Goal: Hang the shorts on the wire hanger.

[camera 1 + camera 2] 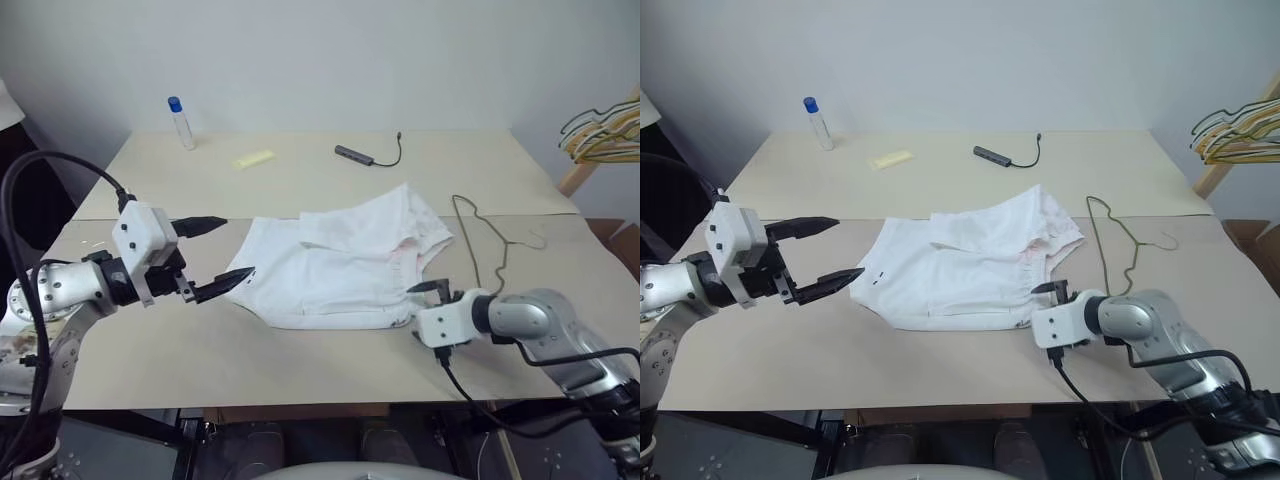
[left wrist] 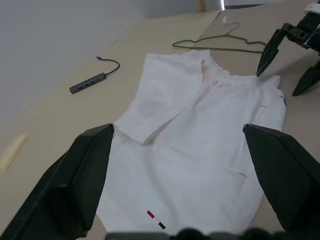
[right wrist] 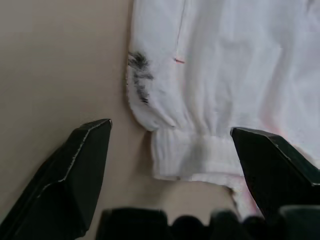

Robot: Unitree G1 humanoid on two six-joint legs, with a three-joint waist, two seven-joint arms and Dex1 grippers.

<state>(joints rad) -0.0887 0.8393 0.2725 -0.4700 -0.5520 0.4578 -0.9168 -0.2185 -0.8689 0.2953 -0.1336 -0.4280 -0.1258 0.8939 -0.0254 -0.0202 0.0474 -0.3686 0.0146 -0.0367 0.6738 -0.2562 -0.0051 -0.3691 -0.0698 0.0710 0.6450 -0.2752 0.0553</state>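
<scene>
right claw (image 1: 428,290) is down low at the near corner of the shorts (image 1: 340,262), tips spread wide with nothing between them, and the wrist view puts the elastic waistband corner right in the gap, cloth lying flat on the desk (image 1: 300,170), not yet pinched. so this looks like the reach-and-grab step, the very start of the job.

left claw (image 1: 215,255) hovers off the other side of the shorts, by the leg hem, also splayed wide and empty, clear of the fabric.

the shorts are spread mid-desk, one leg folded over on top, faint pink at the waistband, a dark smudge near the corner the right claw is lining up on, a tiny red and dark tag by the hem facing the left claw.

the wire hanger (image 1: 487,236) lies flat on the desk just beyond the waistband on the robot's right, hook toward the desk's right edge, close to the shorts but not touching as far as i can tell.

far side of the desk: a small bottle with a blue cap (image 1: 180,121), a yellow strip (image 1: 253,159), a usb hub with its cable (image 1: 358,154). a bunch of coloured hangers (image 1: 603,132) hangs off to the right.

next call, i'd say: close on that waistband corner cleanly, one layer or both, then lift. thin cloth flat on the desk is easy to miss or bunch.
</scene>
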